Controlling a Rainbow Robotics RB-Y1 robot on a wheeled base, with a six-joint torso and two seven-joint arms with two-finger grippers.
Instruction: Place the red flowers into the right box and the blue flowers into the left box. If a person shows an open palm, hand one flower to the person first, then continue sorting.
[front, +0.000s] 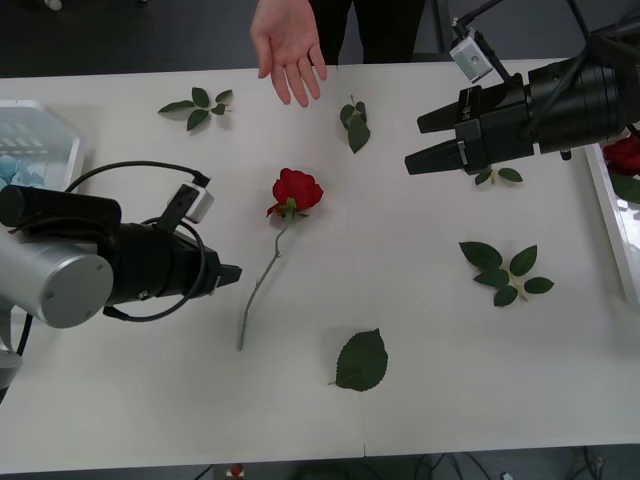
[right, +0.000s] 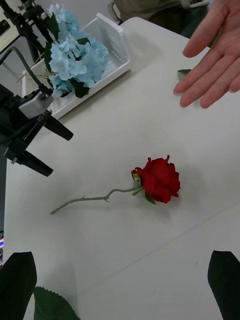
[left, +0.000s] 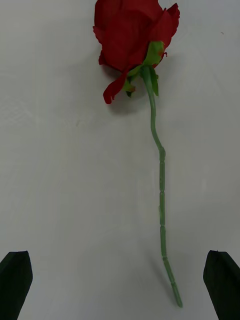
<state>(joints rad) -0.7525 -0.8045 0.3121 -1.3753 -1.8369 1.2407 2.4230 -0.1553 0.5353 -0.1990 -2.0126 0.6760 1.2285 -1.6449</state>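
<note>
Between both spread tools (front: 228, 272) (front: 412, 143), one red rose (front: 296, 190) lies flat, thin green stem kinked.

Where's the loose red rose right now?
The red rose lies on the table near the middle in the front view, stem trailing toward the robot, between the open left claw and open right claw, below the person's open palm.
</note>
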